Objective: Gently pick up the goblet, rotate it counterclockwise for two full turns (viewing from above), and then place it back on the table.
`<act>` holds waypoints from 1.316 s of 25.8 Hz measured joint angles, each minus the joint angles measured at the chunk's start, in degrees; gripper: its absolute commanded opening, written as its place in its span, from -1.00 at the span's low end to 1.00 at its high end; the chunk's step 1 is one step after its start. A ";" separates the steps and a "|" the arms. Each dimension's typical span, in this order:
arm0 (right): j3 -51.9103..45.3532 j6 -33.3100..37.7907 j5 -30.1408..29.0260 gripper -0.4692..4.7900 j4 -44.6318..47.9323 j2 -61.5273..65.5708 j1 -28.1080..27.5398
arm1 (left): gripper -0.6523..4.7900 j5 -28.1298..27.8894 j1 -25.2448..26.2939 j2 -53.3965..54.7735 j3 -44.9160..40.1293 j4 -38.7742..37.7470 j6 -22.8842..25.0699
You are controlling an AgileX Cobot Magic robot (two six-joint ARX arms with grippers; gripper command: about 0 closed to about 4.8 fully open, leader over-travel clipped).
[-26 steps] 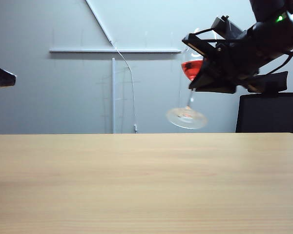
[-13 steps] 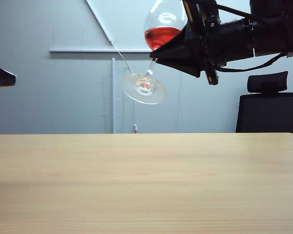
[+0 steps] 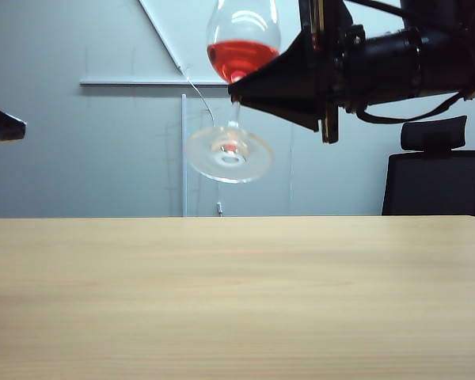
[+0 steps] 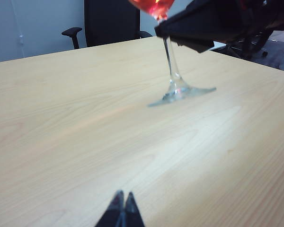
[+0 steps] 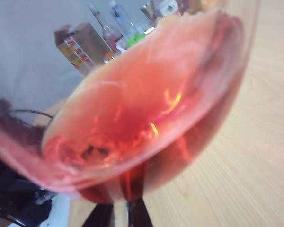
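Red liquid sits in the bowl of the goblet (image 3: 243, 47), which hangs in the air well above the table (image 3: 237, 301), its round foot (image 3: 228, 155) tipped so the underside partly faces the exterior camera. The right gripper (image 3: 239, 89) reaches in from the right of that view and is clamped on the thin stem just under the bowl, the black wedge of its fingers pinching the glass from the side. From the left wrist view the goblet (image 4: 173, 71) shows its stem and foot hovering over the pale wood grain of the table (image 4: 85, 132), with the right gripper (image 4: 166, 33) dark above them. The right wrist view is almost filled by the tilted bowl of the goblet (image 5: 146, 118), the red liquid sloshed to one side, and the tips of the gripper fingers (image 5: 97, 218) close together at the stem. The left gripper (image 4: 121, 208) is off at the left, nowhere near the glass, its two dark fingertips pressed together and holding nothing. A black office chair (image 3: 434, 180) stands behind the table's far edge.
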 measured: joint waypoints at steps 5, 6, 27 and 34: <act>0.00 -4.55 0.66 -0.84 -7.93 -1.44 0.00 | -0.78 0.00 0.00 0.00 0.00 0.00 0.00; 0.00 -6.38 2.01 -0.84 -10.60 -2.34 0.00 | -0.78 0.00 0.00 0.00 0.00 0.00 -0.02; -0.09 -26.32 30.56 -0.84 -14.64 -6.56 6.82 | -0.78 0.00 0.00 -0.02 0.00 0.00 0.00; -6.54 -22.82 25.55 -0.84 3.41 -6.56 6.86 | -0.78 0.00 0.00 0.00 0.00 0.00 0.00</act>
